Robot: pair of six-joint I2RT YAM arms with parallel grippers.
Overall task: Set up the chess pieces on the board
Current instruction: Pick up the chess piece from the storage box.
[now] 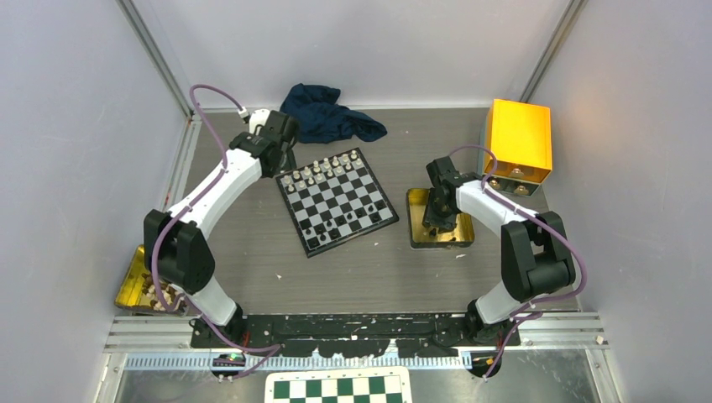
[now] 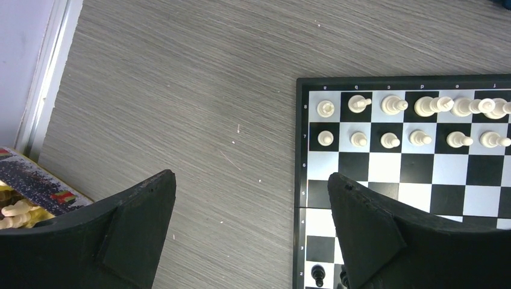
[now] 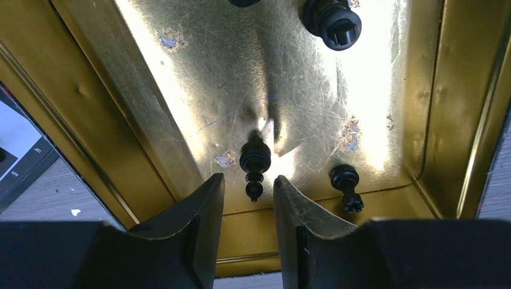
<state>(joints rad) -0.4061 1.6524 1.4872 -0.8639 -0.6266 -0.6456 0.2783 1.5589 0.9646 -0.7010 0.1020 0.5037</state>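
Grey table (image 1: 252,260) with a crumpled blue cloth (image 1: 332,116) at its far edge, a yellow box (image 1: 519,138) far right, a gold tray (image 1: 417,220) right of centre, a second gold tray (image 1: 133,285) near left, and a green-and-white board (image 1: 338,388) nearest.

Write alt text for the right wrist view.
The right gripper, jaws slightly apart, straddles the near end of a black piece in a gold tray. A second piece sits to its right, a third piece near the top edge.

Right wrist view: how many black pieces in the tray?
4 black pieces: one at the right gripper, one near-right corner, one upper right, one clipped at top; others may be hidden.
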